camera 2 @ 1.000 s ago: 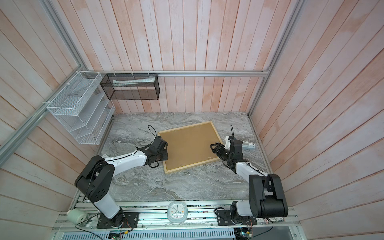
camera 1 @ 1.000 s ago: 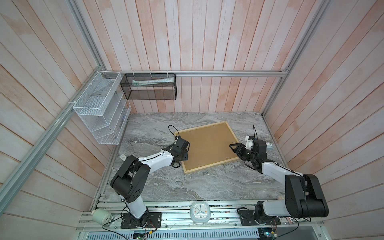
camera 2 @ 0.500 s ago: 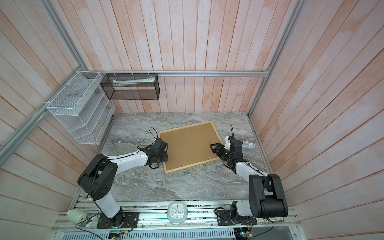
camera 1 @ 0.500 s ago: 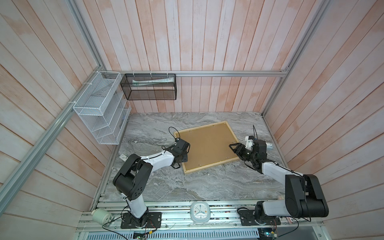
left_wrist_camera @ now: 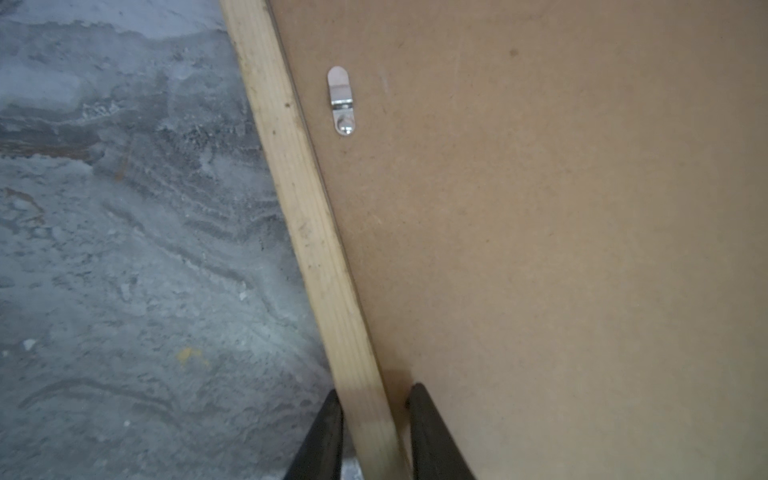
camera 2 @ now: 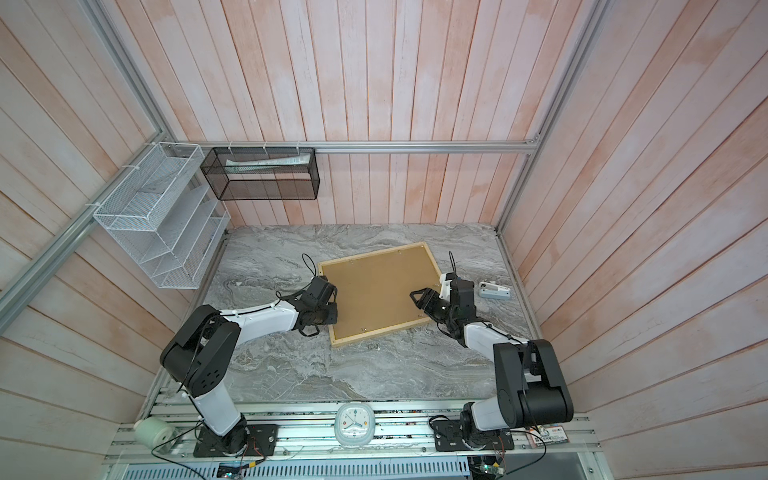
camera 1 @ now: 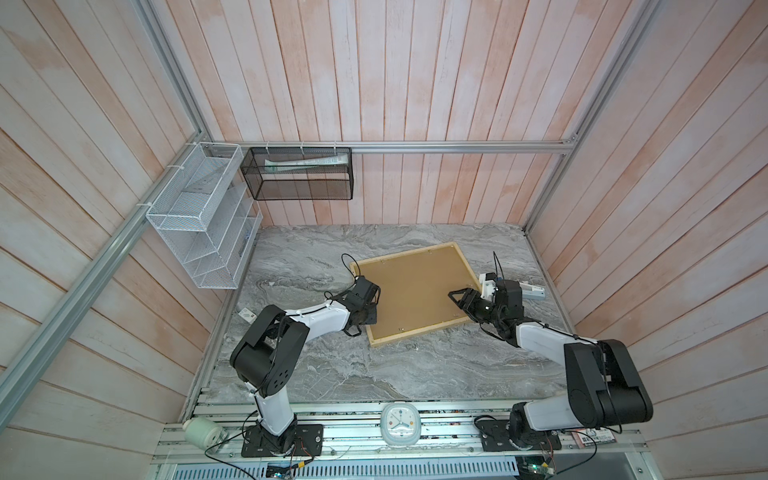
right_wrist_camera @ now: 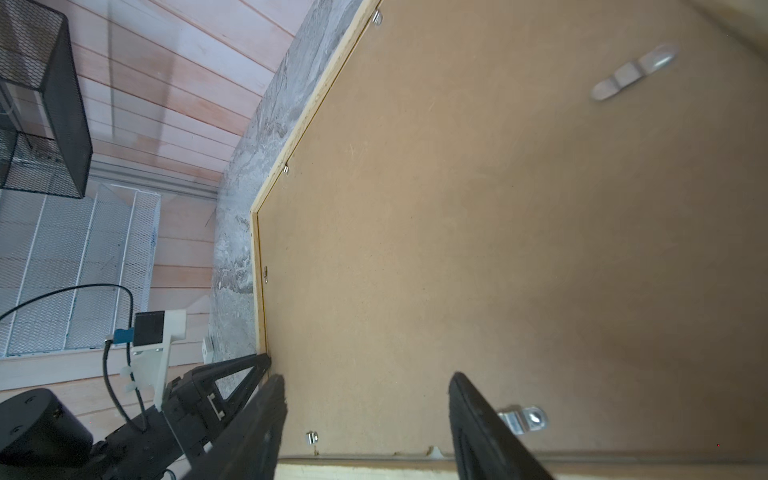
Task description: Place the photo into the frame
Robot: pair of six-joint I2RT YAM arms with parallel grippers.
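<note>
The frame [camera 1: 415,332] of pale wood strips lies face down on the marble table, and a plain brown backing board [camera 1: 415,291] fills it. The photo is hidden. My left gripper [camera 1: 371,314] is low at the frame's left rail [left_wrist_camera: 299,187]. Its jaws straddle that strip: the outer finger [left_wrist_camera: 332,415] touches the wood, the inner finger [left_wrist_camera: 419,415] stands a narrow gap off it, over the board [left_wrist_camera: 540,249]. My right gripper [camera 1: 459,297] hangs open just above the board [right_wrist_camera: 457,208] near the frame's right corner, with nothing between its fingers.
Small metal turn clips [left_wrist_camera: 341,102] [right_wrist_camera: 523,419] sit along the board's edges. A small white device [camera 1: 532,293] lies on the table right of the frame. A white wire rack [camera 1: 199,224] and a black mesh basket [camera 1: 297,174] hang on the walls. A clock [camera 1: 401,430] sits at the front rail.
My left gripper's jaws have narrowed around the frame's left rail. The right arm has moved slightly left, and the frame has not visibly moved.
</note>
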